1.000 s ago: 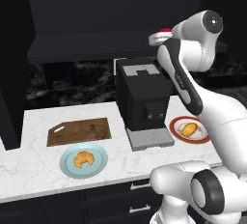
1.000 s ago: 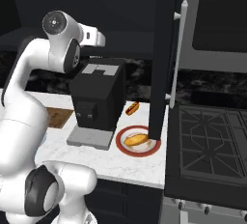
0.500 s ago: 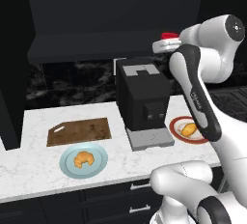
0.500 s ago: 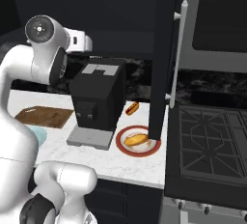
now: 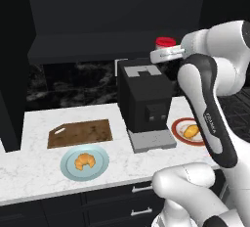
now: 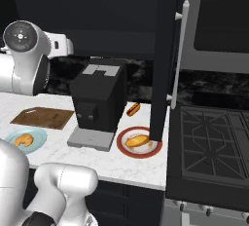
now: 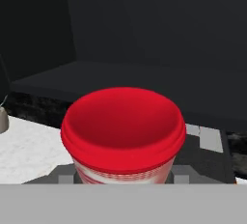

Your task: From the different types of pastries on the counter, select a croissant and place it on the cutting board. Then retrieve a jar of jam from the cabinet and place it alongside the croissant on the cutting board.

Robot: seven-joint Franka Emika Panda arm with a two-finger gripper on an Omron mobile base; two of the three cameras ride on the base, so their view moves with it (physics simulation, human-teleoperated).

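The jar of jam (image 5: 165,42), red-lidded with a pale body, hangs above the black coffee machine (image 5: 145,99) with my gripper (image 5: 165,51) shut on it. Up close in the hand view, the jar of jam (image 7: 123,131) hides the fingertips, and the dark cabinet shelf (image 7: 144,80) lies behind it. The croissant (image 5: 84,160) lies on a round light-blue plate (image 5: 100,168) at the counter's front. The cutting board (image 5: 80,133) lies bare just behind that plate. Further right, the oblong pastry (image 5: 191,131) rests on a red-rimmed plate (image 5: 178,125). The croissant (image 6: 22,140) and cutting board (image 6: 43,117) sit left of the machine.
The open dark cabinet door (image 6: 163,59) hangs over the counter's right end, above the red-rimmed plate (image 6: 127,151). A small hot dog (image 6: 132,108) lies behind that plate. A black stove (image 6: 214,142) adjoins the white marble counter (image 5: 34,123). The cabinet shelf (image 5: 88,45) runs above the board.
The hand with the jar has come down a little and edged left above the coffee machine. The arm's elbow has swung outward. Nothing on the counter moved.
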